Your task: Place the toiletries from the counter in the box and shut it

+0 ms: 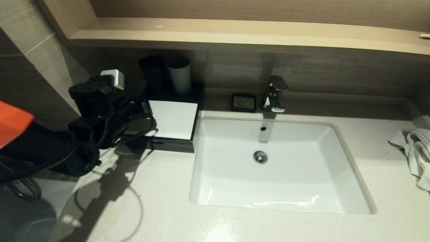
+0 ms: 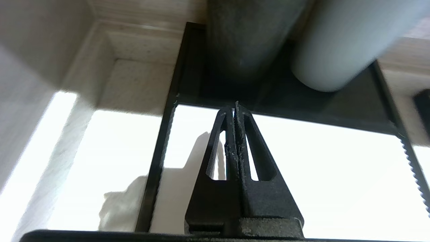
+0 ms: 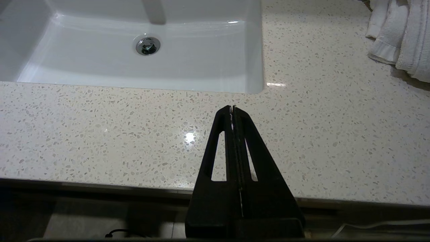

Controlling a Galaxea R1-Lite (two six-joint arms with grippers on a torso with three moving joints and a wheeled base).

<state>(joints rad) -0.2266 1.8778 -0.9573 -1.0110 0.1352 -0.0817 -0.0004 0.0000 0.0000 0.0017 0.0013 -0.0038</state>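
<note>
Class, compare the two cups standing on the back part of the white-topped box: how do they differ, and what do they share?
The dark cup is nearly black; the pale cup is light grey-white. The dark cup stands nearer the wall corner on the robot's left; the pale cup stands nearer the faucet. Both are upright, plain cylinders of similar height, side by side on the back part of the box.

Left arm reaches forward at the robot's left side, wrist roughly level. Left tool (image 2: 235, 109): fingers pressed together, nothing between them. Right arm out of the head view. Right tool (image 3: 232, 109): fingers closed tip to tip, empty, angled downward.
</note>
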